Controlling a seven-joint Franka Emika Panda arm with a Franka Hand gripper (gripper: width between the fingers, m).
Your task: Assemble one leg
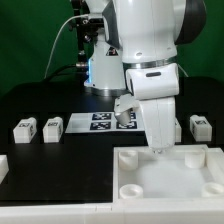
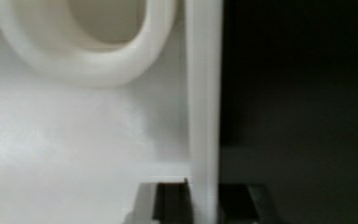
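Black table (image 1: pixel 30 100) spreads under everything, with a green backdrop (image 1: pixel 25 40) rising behind it. White and bulky, the arm (image 1: pixel 150 40) fills the middle of the exterior view and reaches straight down toward the front of the table. Under it lies the big white tray (image 1: pixel 190 178), a shallow part with a raised wall and round sockets, taking up the front of the table toward the exterior view's right. Behind the tray the marker board (image 1: pixel 85 121) lies flat on the table, its right end hidden by the arm. Smaller again are the legs, stubby white blocks with black-and-white tags. The outermost leg (image 1: pixel 23 130) and the second leg (image 1: pixel 52 127) sit near each other on the table at the exterior view's left, the second just beside the marker board's end. The third leg (image 1: pixel 200 127) sits at the exterior view's right, just behind the tray's back wall. All three rest on the table, apart from the gripper. The gripper (image 1: pixel 158 146) points down at the tray's back wall. From the wrist view the tray (image 2: pixel 69 130) shows one socket (image 2: pixel 87 25) and its wall running as a pale strip against the black table. The gripper (image 2: pixel 206 205) straddles that wall, its dark fingers (image 2: pixel 167 207) pressed narrow, one against each face, with no gap that I can make out.
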